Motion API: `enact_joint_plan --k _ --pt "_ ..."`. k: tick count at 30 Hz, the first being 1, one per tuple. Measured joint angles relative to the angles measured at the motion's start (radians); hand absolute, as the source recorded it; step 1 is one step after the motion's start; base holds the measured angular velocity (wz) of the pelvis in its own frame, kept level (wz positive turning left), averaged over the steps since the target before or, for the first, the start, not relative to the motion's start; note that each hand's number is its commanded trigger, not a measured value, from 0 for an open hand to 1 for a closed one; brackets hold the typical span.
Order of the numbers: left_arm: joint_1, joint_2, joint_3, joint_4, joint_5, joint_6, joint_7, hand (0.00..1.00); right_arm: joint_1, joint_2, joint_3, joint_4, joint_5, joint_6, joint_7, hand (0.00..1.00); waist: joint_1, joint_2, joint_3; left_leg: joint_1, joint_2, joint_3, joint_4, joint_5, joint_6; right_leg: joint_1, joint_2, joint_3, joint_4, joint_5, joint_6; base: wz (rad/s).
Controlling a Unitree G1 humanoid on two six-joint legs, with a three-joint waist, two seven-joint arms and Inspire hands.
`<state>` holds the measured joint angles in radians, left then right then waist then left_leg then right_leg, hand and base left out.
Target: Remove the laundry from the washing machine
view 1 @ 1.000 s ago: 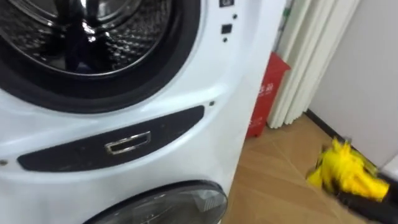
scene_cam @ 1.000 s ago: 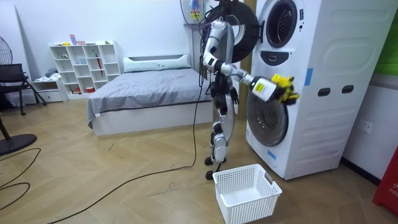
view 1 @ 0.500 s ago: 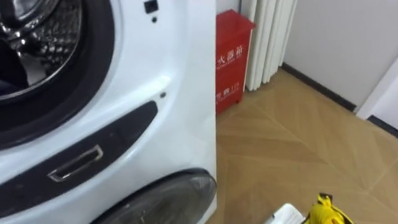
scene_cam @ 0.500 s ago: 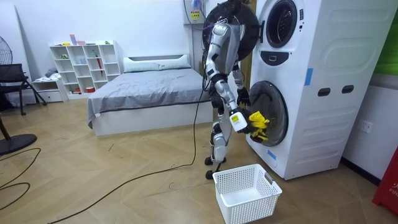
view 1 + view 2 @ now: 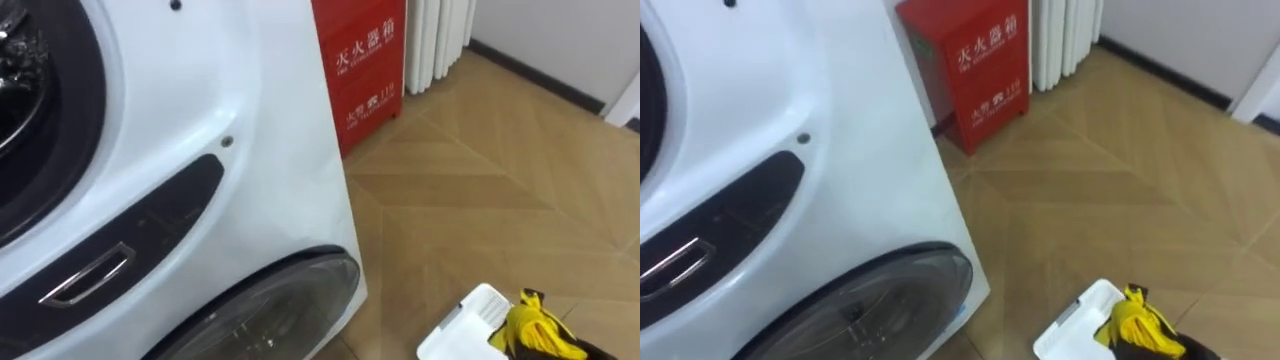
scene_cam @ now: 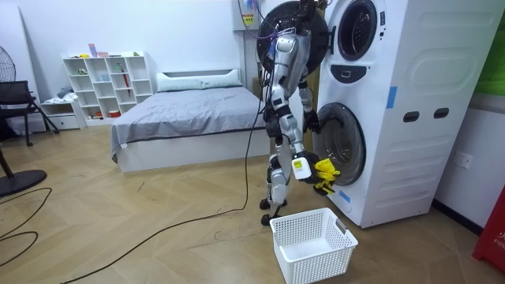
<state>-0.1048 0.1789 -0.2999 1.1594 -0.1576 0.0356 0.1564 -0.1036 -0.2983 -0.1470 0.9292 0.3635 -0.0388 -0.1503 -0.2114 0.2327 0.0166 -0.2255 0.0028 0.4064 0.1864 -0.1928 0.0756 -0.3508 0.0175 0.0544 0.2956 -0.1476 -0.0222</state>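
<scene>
yellow cloth [image 5: 535,325] seems bunched in the right hand [image 6: 304,168].

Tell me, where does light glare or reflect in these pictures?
Left eye view: the dark round glass door low on the white washing machine mirrors pale streaks of light, and the steel drum glints at the top left. Room view: the light is even, and the yellow cloth in the right hand stands out brightly.

Eye views: head-mounted, angled down, close to the washer [image 5: 250,110] front; room view: distant, sharing washer
</scene>
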Motion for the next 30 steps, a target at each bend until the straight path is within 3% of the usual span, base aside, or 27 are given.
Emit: enact_joint_plan --k 1,2,3,7,9,14,22,30 --pt "-0.001 -0.005 0.000 0.002 -0.010 0.000 0.000 0.00 0.000 0.002 0.000 0.006 0.000 -0.001 -0.001 1.00 0.001 0.003 0.0013 -0.003 0.000 0.000 0.000 0.000 0.001 -0.003 0.000 0.001 0.001 0.000 -0.001 0.00" --pt "-0.001 -0.014 0.000 0.002 -0.019 -0.002 0.000 0.00 0.001 0.004 0.001 0.018 0.001 -0.004 -0.002 0.84 0.001 0.007 0.0015 -0.010 -0.001 0.001 0.001 0.001 0.002 -0.012 -0.001 0.001 0.004 -0.001 -0.002 -0.03" --pt "-0.002 -0.021 0.000 0.002 -0.035 -0.003 -0.001 0.00 0.000 0.007 0.008 0.031 0.002 -0.004 -0.002 0.00 0.001 0.009 0.0021 -0.016 -0.003 0.002 0.001 0.002 0.003 -0.024 -0.003 0.002 0.016 -0.005 -0.006 0.00" --pt "-0.005 -0.045 -0.001 0.002 -0.050 -0.009 -0.001 0.00 -0.003 0.013 0.009 0.050 0.013 -0.004 -0.011 0.00 0.003 0.011 0.0018 -0.040 -0.017 0.002 0.001 0.011 0.008 -0.074 -0.017 0.007 0.070 -0.029 -0.006 0.04" --pt "-0.006 -0.052 -0.001 0.002 -0.051 -0.010 -0.001 0.00 -0.008 0.017 0.019 0.071 0.038 -0.004 -0.015 0.00 0.020 0.014 0.0022 -0.044 -0.017 0.002 0.002 0.011 0.008 -0.081 -0.017 0.001 0.079 -0.031 -0.008 0.00" --pt "-0.002 -0.052 -0.001 0.002 -0.070 -0.012 -0.012 0.00 -0.036 0.020 0.047 0.105 0.054 -0.005 -0.020 0.00 0.034 0.021 0.0031 -0.045 -0.017 0.000 0.003 0.013 0.004 -0.086 -0.019 0.000 0.085 -0.040 -0.013 0.05" --pt "-0.002 -0.053 0.000 0.004 -0.070 -0.014 -0.011 0.00 -0.037 0.018 0.045 0.120 0.053 -0.015 0.002 0.00 0.023 0.019 0.0039 -0.053 -0.016 -0.026 0.000 0.018 -0.004 -0.081 -0.021 -0.028 0.085 -0.045 -0.021 0.09" --pt "0.019 -0.053 0.001 0.006 -0.068 -0.039 -0.011 0.00 -0.021 0.020 0.044 0.119 0.023 -0.028 0.023 0.00 0.024 -0.017 0.0050 -0.041 -0.016 -0.028 -0.005 0.021 -0.009 -0.068 -0.021 -0.032 0.085 -0.050 -0.025 0.02"
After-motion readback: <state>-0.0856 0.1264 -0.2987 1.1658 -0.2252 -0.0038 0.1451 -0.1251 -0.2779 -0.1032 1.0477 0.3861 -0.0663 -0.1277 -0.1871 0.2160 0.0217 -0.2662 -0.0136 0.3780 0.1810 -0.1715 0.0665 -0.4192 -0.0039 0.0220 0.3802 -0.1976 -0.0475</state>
